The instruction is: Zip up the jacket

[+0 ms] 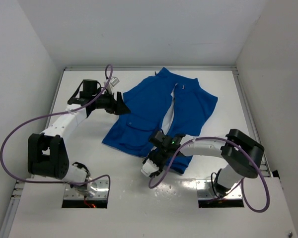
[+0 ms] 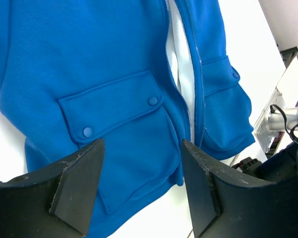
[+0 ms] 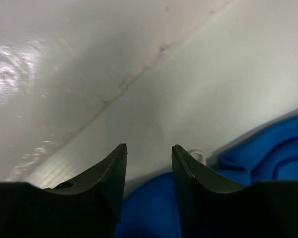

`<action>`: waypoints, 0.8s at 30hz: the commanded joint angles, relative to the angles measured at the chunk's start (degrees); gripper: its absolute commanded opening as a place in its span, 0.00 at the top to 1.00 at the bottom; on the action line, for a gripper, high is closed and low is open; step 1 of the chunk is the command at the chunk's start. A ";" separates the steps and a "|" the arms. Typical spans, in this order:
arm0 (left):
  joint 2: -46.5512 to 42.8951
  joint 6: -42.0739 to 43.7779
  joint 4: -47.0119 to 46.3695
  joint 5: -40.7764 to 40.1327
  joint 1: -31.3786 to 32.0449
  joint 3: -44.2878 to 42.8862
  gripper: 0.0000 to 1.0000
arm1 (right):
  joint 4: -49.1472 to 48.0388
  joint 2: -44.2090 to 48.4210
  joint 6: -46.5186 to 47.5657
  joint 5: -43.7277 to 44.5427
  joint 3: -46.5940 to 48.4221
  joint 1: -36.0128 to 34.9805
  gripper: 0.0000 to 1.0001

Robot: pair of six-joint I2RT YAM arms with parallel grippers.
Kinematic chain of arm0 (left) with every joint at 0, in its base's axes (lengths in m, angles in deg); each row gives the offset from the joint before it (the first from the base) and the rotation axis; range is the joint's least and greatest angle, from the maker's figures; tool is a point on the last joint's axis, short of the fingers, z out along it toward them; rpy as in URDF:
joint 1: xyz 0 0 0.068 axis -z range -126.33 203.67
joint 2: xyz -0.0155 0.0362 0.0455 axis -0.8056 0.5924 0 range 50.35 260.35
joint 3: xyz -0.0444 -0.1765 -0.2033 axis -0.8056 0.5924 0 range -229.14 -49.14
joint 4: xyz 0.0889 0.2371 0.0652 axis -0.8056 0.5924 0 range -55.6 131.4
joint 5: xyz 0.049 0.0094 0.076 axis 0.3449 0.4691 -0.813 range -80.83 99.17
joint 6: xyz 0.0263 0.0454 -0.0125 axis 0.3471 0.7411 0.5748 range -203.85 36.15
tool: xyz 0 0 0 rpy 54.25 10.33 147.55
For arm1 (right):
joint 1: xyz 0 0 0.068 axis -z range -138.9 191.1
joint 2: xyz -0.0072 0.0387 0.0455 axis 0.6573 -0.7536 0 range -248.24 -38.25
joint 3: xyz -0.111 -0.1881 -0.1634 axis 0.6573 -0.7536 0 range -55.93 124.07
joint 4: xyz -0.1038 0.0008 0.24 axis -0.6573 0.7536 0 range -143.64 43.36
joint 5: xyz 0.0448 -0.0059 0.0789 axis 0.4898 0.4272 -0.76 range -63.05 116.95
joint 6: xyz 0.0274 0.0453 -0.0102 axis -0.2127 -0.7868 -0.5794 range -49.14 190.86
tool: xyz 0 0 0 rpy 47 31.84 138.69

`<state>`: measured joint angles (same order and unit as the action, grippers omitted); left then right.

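The left gripper (image 2: 141,148) is held with its jaws spread wide and nothing between them, poised over a flap pocket (image 2: 114,106) on one front panel. The right gripper (image 3: 149,148) is also parted, more narrowly, and empty; it is set low at the bottom hem, where a small white piece (image 3: 197,156), perhaps the zipper pull, is seen just beside one finger. The jacket (image 1: 144,106) is laid flat, front up, on the table (image 1: 139,213) between the two arms, with its zipper (image 2: 186,109) undone along most of its length and white lining (image 2: 181,59) shown in the gap. The fabric is judged to be soft, light and limp, so it is likely to bunch and drag when pulled. The hem beside the zipper foot is best pinned down, and the small pull pinched precisely.
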<state>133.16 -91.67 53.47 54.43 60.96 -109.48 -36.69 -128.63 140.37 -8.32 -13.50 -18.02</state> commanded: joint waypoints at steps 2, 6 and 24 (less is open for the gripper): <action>1.04 -0.98 -2.20 1.24 -1.31 -1.45 0.32 | -0.69 -1.72 0.53 2.74 5.20 -0.39 0.58; 1.56 -0.98 -2.20 1.77 -1.83 -1.45 0.32 | 1.06 -3.48 1.06 3.80 7.13 -0.39 0.58; 3.33 -2.56 -2.20 3.52 -3.60 -1.45 0.31 | 16.01 -14.72 5.63 7.93 20.58 0.05 0.57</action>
<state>136.70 -93.48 52.68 56.35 58.08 -109.48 -23.51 -142.58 144.79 -0.78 3.92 -18.02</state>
